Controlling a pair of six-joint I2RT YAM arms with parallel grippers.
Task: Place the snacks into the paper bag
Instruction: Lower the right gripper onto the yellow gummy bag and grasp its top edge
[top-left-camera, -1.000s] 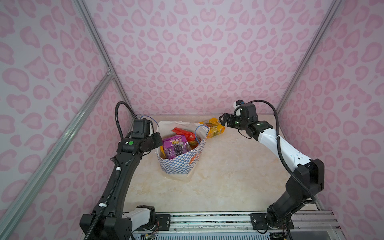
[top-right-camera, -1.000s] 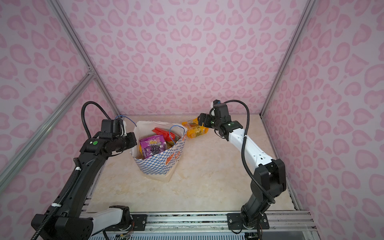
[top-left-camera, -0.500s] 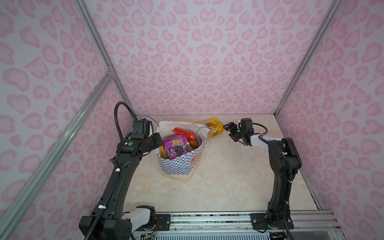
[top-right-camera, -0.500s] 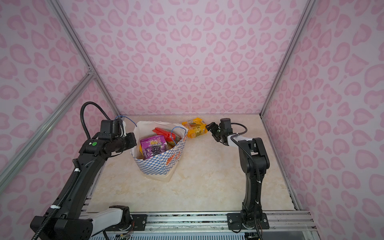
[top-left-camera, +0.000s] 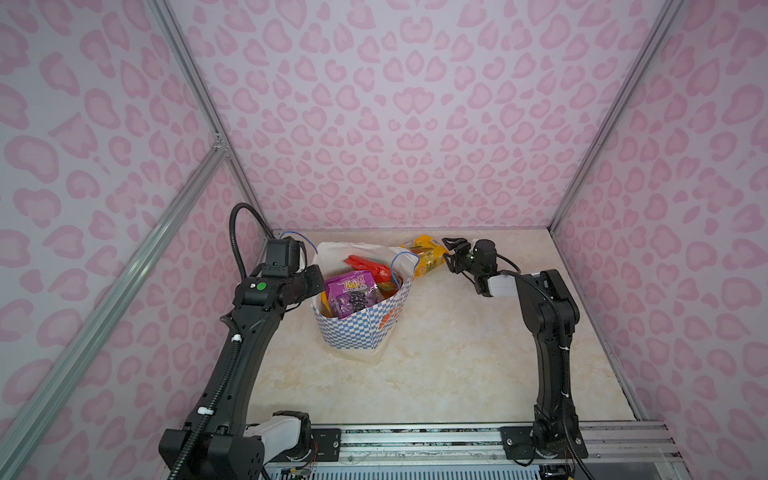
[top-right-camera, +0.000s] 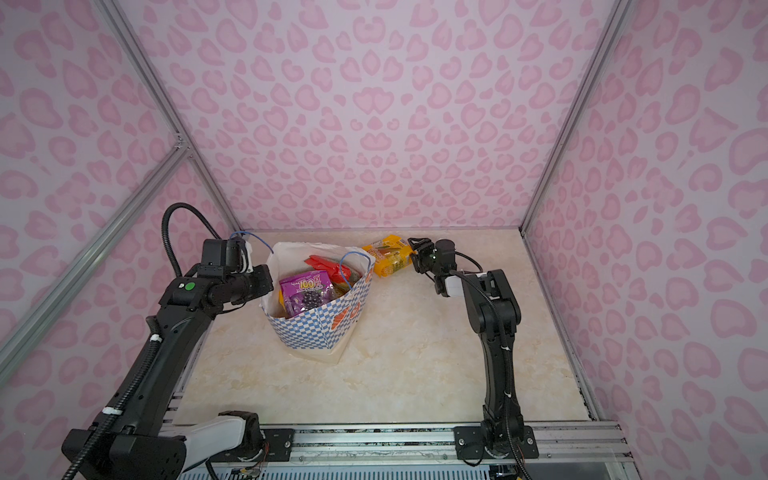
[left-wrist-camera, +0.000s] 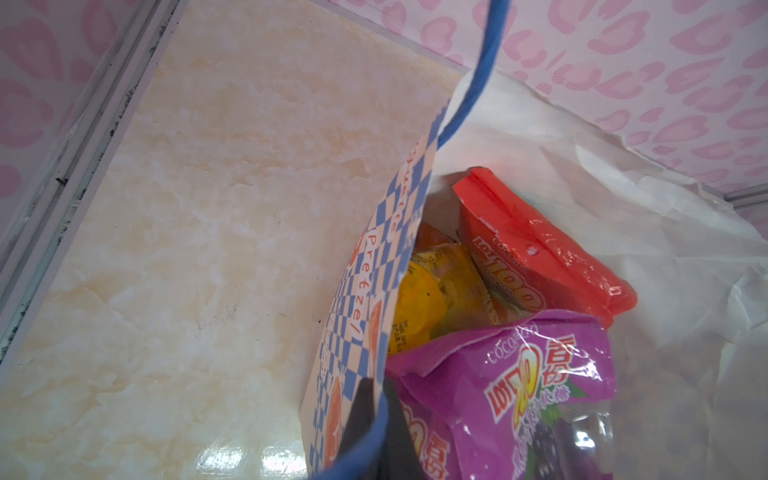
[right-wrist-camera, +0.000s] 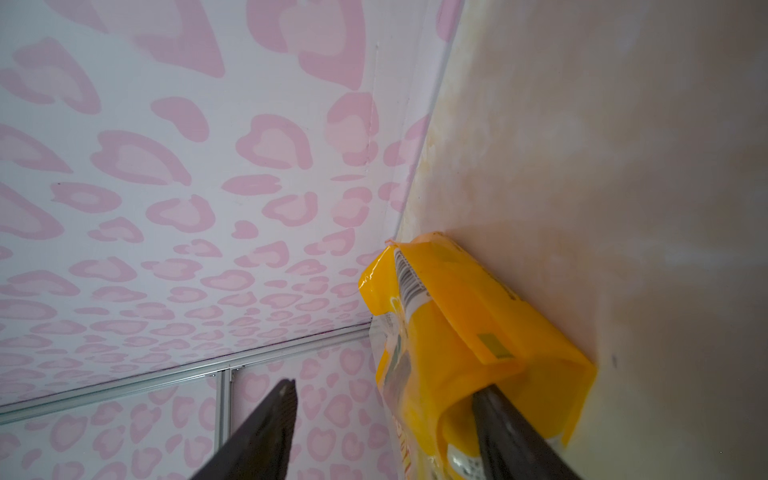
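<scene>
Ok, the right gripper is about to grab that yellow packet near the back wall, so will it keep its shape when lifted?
Probably not: the yellow packet looks like thin film, already buckled where the right gripper touches it. Its glossy surface may slip in the grip. Small and puffy, it is likely light.

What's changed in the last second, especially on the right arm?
The right arm pulled its elbow in and upright, bringing the right gripper down low and onto the yellow packet beside the paper bag. Its open jaws now straddle the packet's edge, nothing clamped yet. The packet itself hasn't moved. The left gripper stays shut on the bag's rim; bag and contents unchanged.
</scene>
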